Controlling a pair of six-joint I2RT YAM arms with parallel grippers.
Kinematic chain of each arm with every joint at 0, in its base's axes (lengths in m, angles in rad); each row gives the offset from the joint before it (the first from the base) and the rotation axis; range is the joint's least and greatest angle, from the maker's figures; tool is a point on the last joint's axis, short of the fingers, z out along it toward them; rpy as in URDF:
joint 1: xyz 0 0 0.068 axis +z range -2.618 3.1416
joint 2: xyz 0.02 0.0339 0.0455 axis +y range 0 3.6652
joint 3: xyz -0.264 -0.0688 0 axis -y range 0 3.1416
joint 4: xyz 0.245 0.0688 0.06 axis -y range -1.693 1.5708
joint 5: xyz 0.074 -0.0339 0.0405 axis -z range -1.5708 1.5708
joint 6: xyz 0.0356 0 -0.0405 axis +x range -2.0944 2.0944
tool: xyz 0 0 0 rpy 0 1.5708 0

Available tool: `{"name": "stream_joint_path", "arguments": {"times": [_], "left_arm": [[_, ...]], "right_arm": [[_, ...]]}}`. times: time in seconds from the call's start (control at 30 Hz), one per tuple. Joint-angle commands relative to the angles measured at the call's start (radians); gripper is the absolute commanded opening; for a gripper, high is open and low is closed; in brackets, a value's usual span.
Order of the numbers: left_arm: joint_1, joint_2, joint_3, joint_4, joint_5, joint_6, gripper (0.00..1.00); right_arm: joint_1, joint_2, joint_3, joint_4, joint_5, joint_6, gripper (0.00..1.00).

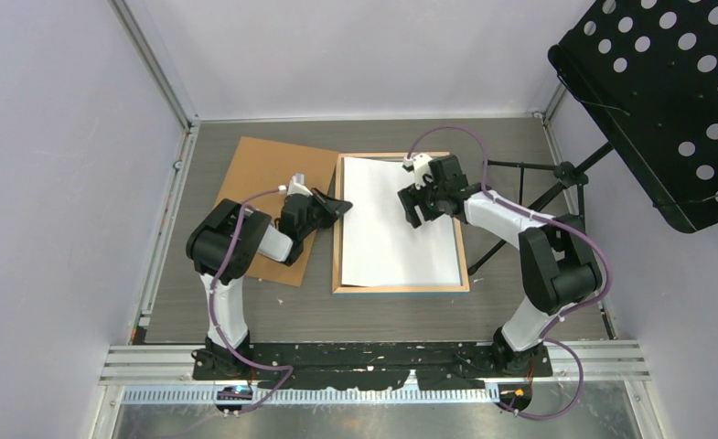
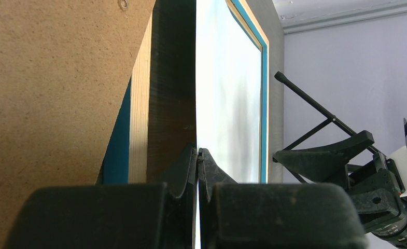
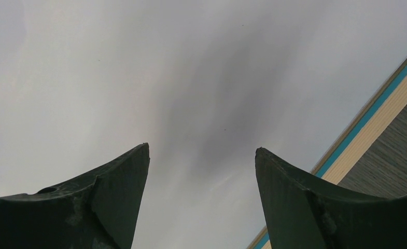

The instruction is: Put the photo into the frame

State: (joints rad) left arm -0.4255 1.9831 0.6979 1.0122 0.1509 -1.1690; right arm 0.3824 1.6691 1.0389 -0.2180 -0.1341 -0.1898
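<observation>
The frame (image 1: pixel 466 261) lies flat mid-table, its light wood side up, with a blue edge showing in the left wrist view (image 2: pixel 139 119). The photo (image 1: pixel 396 229) lies on it with its plain white back up, so the print is hidden. My left gripper (image 1: pixel 344 207) is shut on the photo's left edge (image 2: pixel 197 150), and that edge is raised a little over the frame's left rail. My right gripper (image 1: pixel 412 208) hovers open over the photo's upper right part (image 3: pixel 202 150), with white paper (image 3: pixel 191 78) between the fingers and the frame rail (image 3: pixel 377 119) at the right.
The brown backing board (image 1: pixel 263 174) lies left of the frame, partly under my left arm, and also shows in the left wrist view (image 2: pixel 51 88). A black perforated music stand (image 1: pixel 666 91) overhangs the back right, with its legs (image 1: pixel 519 215) beside the frame's right side.
</observation>
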Motion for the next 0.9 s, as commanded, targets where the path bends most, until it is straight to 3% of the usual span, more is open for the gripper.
{"name": "stream_joint_path", "arguments": {"times": [0.0,0.23,0.67,0.87], "left_arm": [[-0.004,-0.027,0.020,0.029,-0.002,0.036,0.00],[0.001,-0.031,0.014,0.023,-0.003,0.052,0.01],[0.001,-0.066,0.006,-0.016,0.006,0.077,0.36],[0.002,-0.108,0.009,-0.055,0.010,0.100,0.45]], "right_arm": [[-0.003,-0.004,0.026,0.006,0.020,-0.022,0.80],[0.000,0.013,0.039,0.003,0.016,-0.022,0.80],[0.001,0.019,0.057,-0.007,0.007,-0.013,0.80],[0.003,0.017,0.064,-0.012,0.003,-0.011,0.80]]}}
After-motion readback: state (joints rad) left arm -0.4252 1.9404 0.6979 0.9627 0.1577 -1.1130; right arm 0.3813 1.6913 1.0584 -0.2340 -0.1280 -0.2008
